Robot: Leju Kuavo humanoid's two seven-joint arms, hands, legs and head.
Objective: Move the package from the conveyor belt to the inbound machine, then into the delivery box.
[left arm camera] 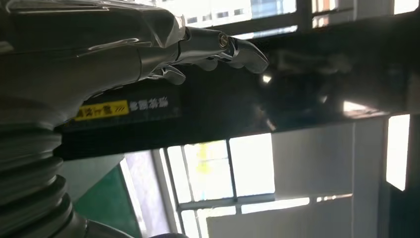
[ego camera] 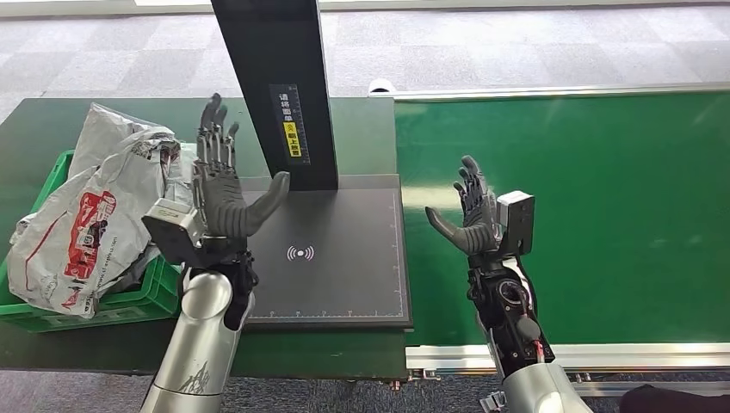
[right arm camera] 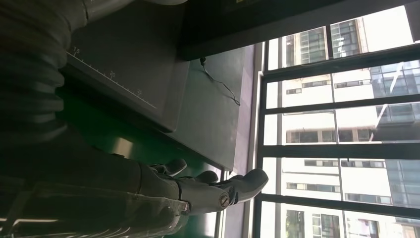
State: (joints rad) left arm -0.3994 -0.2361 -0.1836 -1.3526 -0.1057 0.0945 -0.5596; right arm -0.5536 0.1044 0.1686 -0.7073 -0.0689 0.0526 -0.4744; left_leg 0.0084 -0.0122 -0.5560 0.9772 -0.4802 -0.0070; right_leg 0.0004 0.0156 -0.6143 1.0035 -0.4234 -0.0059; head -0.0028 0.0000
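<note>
— How are the arms?
— Both raised, forearms reaching forward. The left hand (ego camera: 220, 185) is empty, fingers up and spread, thumb out.
— The right?
— The right hand (ego camera: 472, 215) likewise, empty, fingers apart.

parcel-sorting test floor; green conveyor belt (ego camera: 559, 215); black scanner platform (ego camera: 331, 258); crate (ego camera: 129, 297) of mail bags; carpet tiles

The inbound machine (ego camera: 331, 258) sits in the middle, with its post (ego camera: 275, 86) standing up at 12 o'clock. The conveyor belt (ego camera: 603, 215) lies at 3 o'clock. The delivery box (ego camera: 129, 297) sits at 9 o'clock, with packages (ego camera: 86, 224) piled in it.
</note>
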